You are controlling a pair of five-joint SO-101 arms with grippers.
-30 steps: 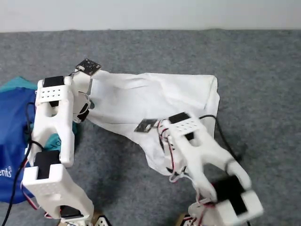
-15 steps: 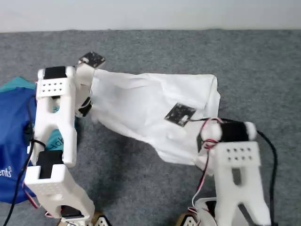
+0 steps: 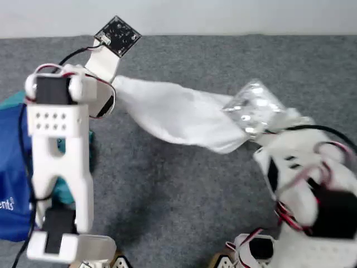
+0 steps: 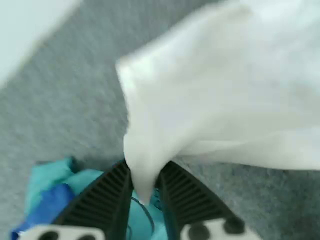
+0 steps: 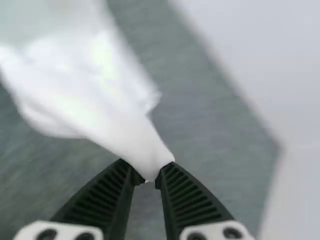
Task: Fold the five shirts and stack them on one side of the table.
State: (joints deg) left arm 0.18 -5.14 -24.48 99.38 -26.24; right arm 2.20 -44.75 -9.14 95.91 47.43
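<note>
Black ribbed fingers of the left gripper [image 4: 145,192] are pressed together on one bunched corner of the white shirt [image 3: 178,114]. The right gripper [image 5: 146,179] pinches the opposite end in the same manner. The shirt hangs between the two, raised off the grey table [image 3: 184,190], gathered into a sagging rope rather than spread flat. Beside the left arm, a heap of blue and teal shirts [image 3: 14,162] lies at the table edge.

Caution: each grip holds only a thin tip of cloth, so an uneven pull may slip it free. Lowered while bunched, the shirt would likely land creased. A drifting hem may snag the heap.
</note>
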